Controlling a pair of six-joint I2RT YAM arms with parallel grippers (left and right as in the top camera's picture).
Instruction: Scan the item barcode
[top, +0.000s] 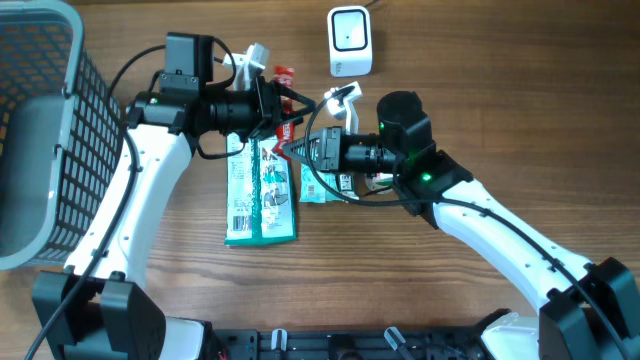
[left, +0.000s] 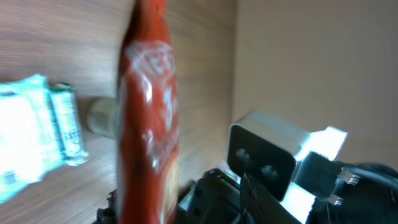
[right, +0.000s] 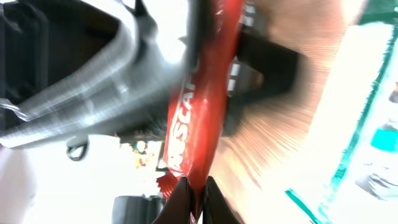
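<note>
Right gripper (right: 194, 191) pinches the blurred red sachet (right: 202, 106); I cannot tell whether the left gripper (top: 276, 104) holds it.

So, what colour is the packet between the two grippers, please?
The packet is red with white lettering; right wrist view shows it best.

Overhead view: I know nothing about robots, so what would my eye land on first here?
A red packet stands out most, held up mid-table and pinched near one end by the right end effector. Next come the green-and-white packets lying flat on the wooden table. A small white scanner sits at the far edge, and a grey mesh basket stands on the left.
</note>
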